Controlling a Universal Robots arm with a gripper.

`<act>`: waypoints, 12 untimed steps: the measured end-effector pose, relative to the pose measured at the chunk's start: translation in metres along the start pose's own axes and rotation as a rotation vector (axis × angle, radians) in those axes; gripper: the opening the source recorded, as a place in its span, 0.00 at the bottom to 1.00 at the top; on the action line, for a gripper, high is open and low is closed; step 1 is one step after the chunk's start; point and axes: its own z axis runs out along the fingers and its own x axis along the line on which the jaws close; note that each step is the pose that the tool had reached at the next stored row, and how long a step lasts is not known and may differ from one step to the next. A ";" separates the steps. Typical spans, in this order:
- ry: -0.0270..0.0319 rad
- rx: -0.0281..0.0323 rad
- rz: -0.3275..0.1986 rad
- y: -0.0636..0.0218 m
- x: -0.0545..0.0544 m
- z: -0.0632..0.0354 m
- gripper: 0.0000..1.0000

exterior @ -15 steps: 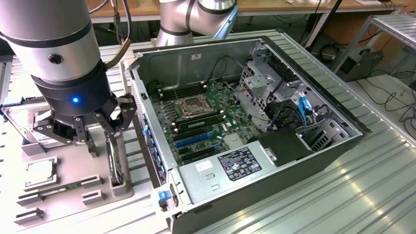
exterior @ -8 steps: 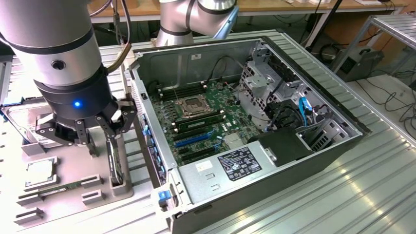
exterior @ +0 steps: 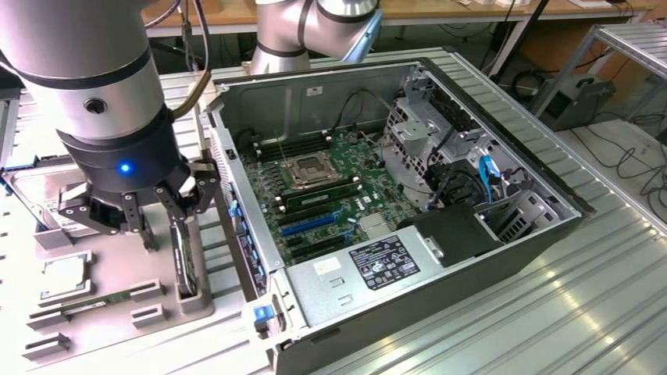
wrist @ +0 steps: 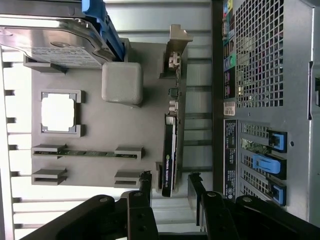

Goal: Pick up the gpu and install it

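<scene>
Grey parts tray [wrist: 95, 120] beside an open computer case [exterior: 438, 289]: the gpu [wrist: 170, 150] stands on edge in the tray's slot nearest the case, apparently so both faces are reachable, with the gripper [wrist: 168, 181] spread astride one end, not yet clamped.

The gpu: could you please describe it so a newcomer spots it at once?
Find the grey tray beside the open computer case. On the tray's edge nearest the case, the gpu stands on edge, a thin black-faced card, unlike the flat-lying processor.
</scene>
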 end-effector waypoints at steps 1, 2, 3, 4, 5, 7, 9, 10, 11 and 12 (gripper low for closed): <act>0.0000 0.0000 0.000 0.0000 0.000 0.0002 0.42; 0.0000 0.0000 0.000 0.0000 0.000 0.0005 0.42; 0.0000 0.0000 0.000 0.0000 0.000 0.0007 0.42; 0.0000 0.0000 0.000 0.0000 0.000 0.0010 0.42; 0.0000 0.0001 0.000 0.0000 0.000 0.0012 0.42; 0.0000 0.0002 0.000 0.0000 0.000 0.0017 0.42; -0.0001 0.0005 0.000 0.0000 0.000 0.0022 0.42; -0.0001 0.0008 0.000 0.0000 0.000 0.0025 0.42; -0.0001 0.0010 0.000 0.0000 0.000 0.0027 0.42; -0.0001 0.0012 0.000 0.0000 0.000 0.0031 0.42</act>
